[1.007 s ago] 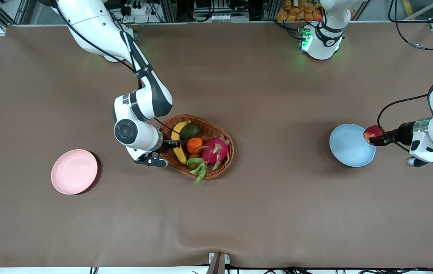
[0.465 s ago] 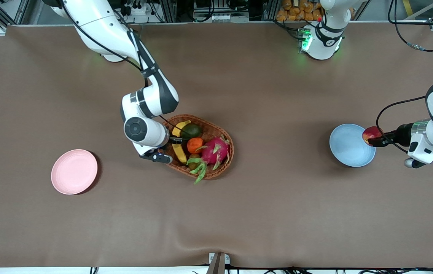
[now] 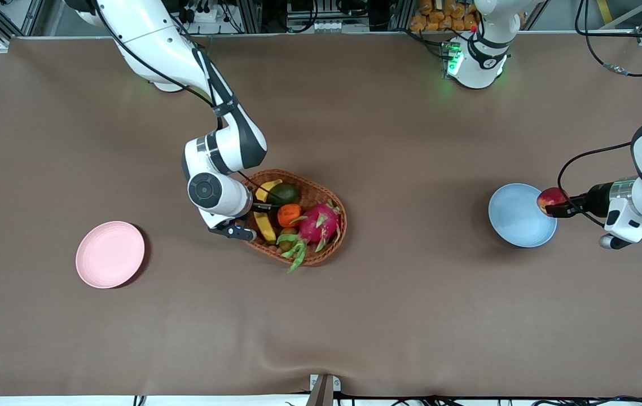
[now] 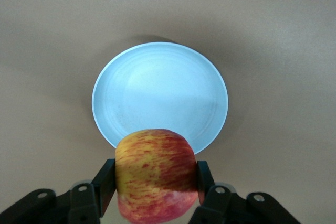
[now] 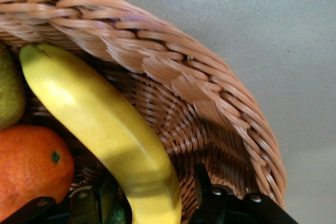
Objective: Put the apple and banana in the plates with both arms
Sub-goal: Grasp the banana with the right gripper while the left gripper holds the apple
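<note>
My left gripper (image 3: 555, 207) is shut on the red-and-yellow apple (image 3: 550, 198), which hangs over the rim of the pale blue plate (image 3: 515, 221). In the left wrist view the apple (image 4: 156, 161) fills the left gripper (image 4: 156, 182), with the blue plate (image 4: 157, 87) just past it. The yellow banana (image 3: 267, 226) lies in the wicker basket (image 3: 324, 255) at the right arm's end of it. My right gripper (image 3: 264, 210) is down in the basket and open, one finger on each side of the banana (image 5: 94, 114); a gap shows beside one finger (image 5: 202, 182). The pink plate (image 3: 110, 254) lies bare.
The basket also holds a pink dragon fruit (image 3: 319, 221), an orange fruit (image 3: 289, 215), a dark green fruit (image 3: 283, 194) and a small brownish one (image 3: 287, 233). The orange fruit (image 5: 31, 166) sits right beside the banana. Basket wall (image 5: 184, 77) curves close to the right gripper.
The right arm has moved toward the basket, bringing its gripper deeper in around the banana. The left gripper with the apple has stayed at the blue plate.
</note>
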